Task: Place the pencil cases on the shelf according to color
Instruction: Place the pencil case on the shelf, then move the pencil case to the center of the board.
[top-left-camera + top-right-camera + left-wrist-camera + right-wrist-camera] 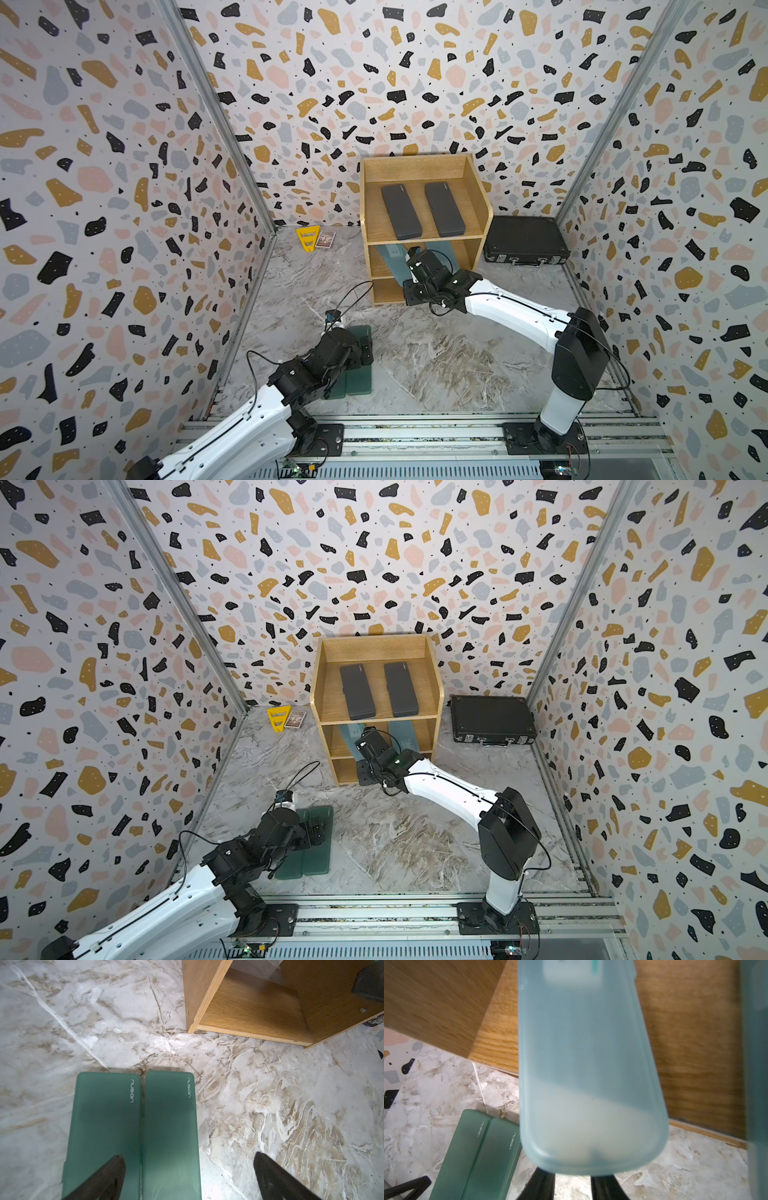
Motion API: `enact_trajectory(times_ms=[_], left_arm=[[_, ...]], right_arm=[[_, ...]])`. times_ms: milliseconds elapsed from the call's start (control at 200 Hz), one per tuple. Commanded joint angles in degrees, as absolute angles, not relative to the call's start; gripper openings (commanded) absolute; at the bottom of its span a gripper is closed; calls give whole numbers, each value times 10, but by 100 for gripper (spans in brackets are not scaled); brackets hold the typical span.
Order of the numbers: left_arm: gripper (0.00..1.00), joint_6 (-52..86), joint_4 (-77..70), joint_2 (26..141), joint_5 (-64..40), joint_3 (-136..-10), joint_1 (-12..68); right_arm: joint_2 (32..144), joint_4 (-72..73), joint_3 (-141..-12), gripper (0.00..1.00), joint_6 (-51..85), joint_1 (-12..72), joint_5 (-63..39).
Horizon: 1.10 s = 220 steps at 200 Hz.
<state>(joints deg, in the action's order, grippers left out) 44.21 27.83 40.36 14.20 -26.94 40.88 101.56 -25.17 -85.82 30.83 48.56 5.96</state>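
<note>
From my remote desk: nearest the cameras, the left gripper (188, 1156) hangs with its jaws spread wide over two dark green cases (106, 1118) lying side by side on the marble table (291, 1105). Farther in, the right gripper (572, 1180) is clenched on the near end of a light blue case (591, 1064), which tilts out of the middle tier of the shelf (473, 195). A second light blue case (756, 1064) is beside it. Two dark grey cases (401, 212) lie apart on the top tier.

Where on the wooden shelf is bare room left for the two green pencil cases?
The lowest tier of the light-brown wooden shelf looks bare. The top tier is crowded by two dark grey flat cases; the middle by translucent light blue cases, one in the right hand.
</note>
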Motion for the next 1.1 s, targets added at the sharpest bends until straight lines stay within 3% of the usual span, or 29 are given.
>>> enact_trajectory(times_ms=[0, 155, 310, 506, 696, 1096], left_arm=[[100, 439, 283, 408, 151, -262, 405], [100, 442, 286, 403, 144, -256, 405], [100, 447, 287, 390, 111, -247, 405], [100, 462, 276, 400, 53, -234, 406], [100, 476, 257, 392, 30, -210, 406], [100, 495, 225, 435, 37, -206, 413]], right_arm=[[1021, -238, -888, 33, 297, 480, 56], [1023, -230, -889, 38, 287, 480, 36], [986, -221, -859, 62, 284, 482, 6], [912, -265, -804, 79, 282, 485, 32], [818, -266, -699, 84, 297, 493, 46], [692, -293, -544, 86, 323, 502, 52]])
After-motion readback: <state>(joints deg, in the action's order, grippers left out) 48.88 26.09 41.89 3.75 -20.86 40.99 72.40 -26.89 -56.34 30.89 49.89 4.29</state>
